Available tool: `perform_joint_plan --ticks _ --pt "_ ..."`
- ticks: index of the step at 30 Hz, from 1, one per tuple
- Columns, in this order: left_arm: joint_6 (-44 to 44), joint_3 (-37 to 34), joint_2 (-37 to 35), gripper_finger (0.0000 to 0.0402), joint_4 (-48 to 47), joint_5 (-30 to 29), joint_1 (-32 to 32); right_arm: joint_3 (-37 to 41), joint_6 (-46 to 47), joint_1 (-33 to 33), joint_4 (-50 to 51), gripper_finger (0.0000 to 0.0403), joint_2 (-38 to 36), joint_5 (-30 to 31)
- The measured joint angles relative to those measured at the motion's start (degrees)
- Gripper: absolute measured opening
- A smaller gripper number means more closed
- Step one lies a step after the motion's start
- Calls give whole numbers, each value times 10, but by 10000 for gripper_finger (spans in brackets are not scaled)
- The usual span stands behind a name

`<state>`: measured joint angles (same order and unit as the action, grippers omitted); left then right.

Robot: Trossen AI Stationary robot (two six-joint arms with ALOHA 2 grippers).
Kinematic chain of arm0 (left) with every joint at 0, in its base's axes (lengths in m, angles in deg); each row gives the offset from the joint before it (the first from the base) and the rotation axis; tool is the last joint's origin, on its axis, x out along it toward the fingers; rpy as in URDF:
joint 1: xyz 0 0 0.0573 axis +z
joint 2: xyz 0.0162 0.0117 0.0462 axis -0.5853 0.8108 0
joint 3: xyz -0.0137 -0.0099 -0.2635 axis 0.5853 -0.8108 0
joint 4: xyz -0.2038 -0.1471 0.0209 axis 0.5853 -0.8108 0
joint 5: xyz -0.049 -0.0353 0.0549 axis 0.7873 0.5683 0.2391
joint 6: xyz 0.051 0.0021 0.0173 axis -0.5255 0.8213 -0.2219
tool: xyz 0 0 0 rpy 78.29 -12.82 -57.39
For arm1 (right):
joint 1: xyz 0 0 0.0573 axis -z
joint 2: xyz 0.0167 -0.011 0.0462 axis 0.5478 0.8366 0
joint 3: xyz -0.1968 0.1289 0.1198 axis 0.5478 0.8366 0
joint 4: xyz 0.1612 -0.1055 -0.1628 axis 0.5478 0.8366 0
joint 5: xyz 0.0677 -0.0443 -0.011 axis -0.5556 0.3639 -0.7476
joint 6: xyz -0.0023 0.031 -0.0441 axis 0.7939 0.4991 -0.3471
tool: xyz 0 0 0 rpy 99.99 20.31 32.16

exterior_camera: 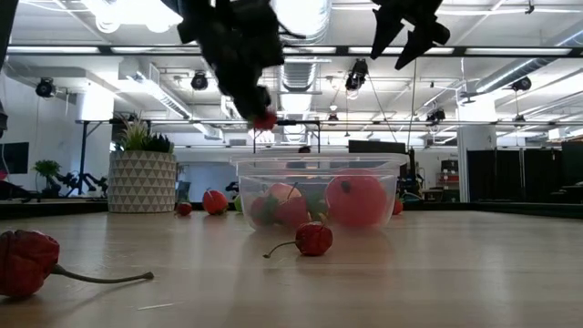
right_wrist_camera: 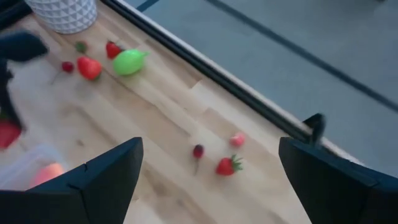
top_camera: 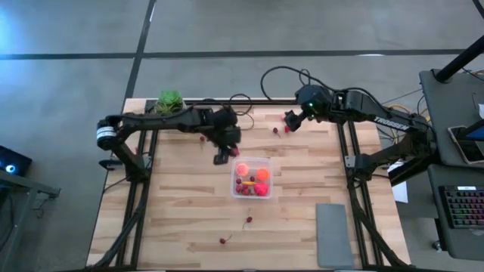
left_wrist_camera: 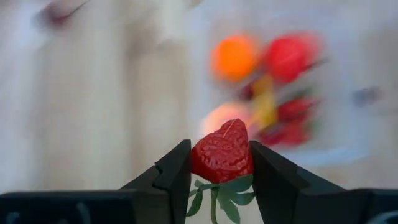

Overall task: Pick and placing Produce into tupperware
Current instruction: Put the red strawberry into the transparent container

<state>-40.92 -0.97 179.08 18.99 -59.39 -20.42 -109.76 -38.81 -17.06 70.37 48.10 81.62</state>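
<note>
Hovering beside the tupperware (top_camera: 252,178), left gripper (left_wrist_camera: 219,163) clenching a strawberry (left_wrist_camera: 222,153); right gripper (right_wrist_camera: 208,177) spread.

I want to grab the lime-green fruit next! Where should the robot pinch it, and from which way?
Pinch the lime-green fruit across its round middle, coming straight down from above. It lies on the bare wood with a red strawberry close beside it, so probably set the fingers clear of that.

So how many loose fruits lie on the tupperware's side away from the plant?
2: one cherry close to the tupperware, another red fruit nearer the table edge. None seem hidden.
</note>
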Motion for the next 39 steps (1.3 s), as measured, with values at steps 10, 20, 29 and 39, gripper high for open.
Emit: perform_joint_plan --ticks 10,20,29,39 --pt "43 -43 0 123 89 48 -84 0 25 0 31 368 0 -34" --pt "308 -60 0 186 252 -74 -115 0 -22 0 55 368 0 -68" --pt "416 -66 -7 278 209 -85 -116 0 -51 0 119 368 -1 -66" --pt "559 -61 -73 283 -120 -225 -97 8 18 77 121 368 0 -73"
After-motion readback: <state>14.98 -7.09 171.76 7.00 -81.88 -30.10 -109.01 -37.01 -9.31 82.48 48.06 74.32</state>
